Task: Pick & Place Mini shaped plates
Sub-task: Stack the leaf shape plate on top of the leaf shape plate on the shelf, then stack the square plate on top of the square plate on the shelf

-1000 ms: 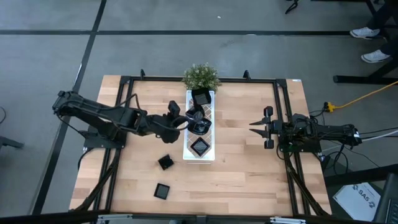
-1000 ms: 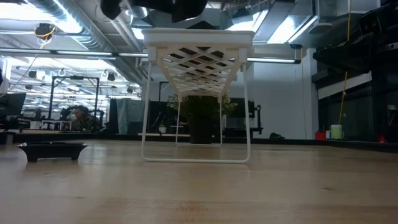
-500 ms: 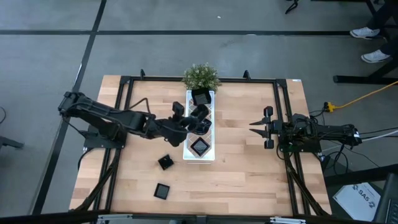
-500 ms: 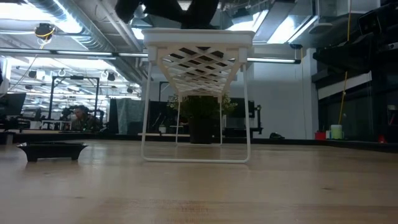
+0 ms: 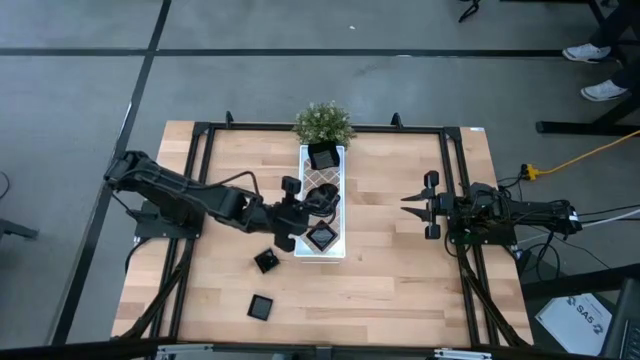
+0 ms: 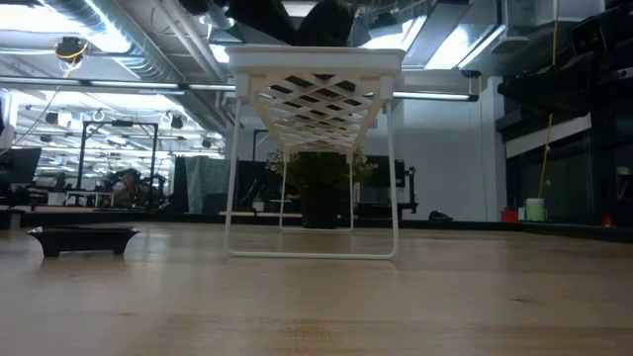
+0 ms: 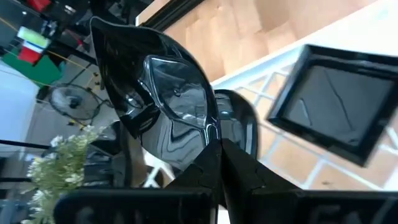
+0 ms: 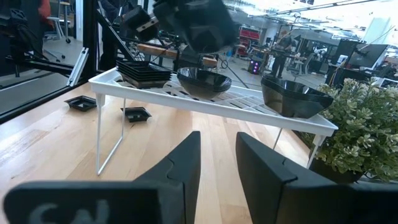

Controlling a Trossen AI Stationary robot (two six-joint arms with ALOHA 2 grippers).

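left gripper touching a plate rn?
Touching. Left wrist view: left gripper, shut, pinches the rim of a wavy plate above the tray.

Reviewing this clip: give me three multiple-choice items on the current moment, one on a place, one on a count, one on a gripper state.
1. Where is the left gripper?
A. at the white lattice tray's left edge
B. over the table's right side
C. beside the potted plant

2. How many black dishes lie on the bare table top?
A. none
B. two
C. five

3. What state is the left gripper in?
A. open and empty
B. shut on a glossy wavy-rimmed black dish
C. shut on the plant

Key: 1 A, the high view shows it at the tray's left rim. 2 B, one dish and another lie left of the tray. 3 B, the left wrist view shows the fingers pinching the dish's rim.
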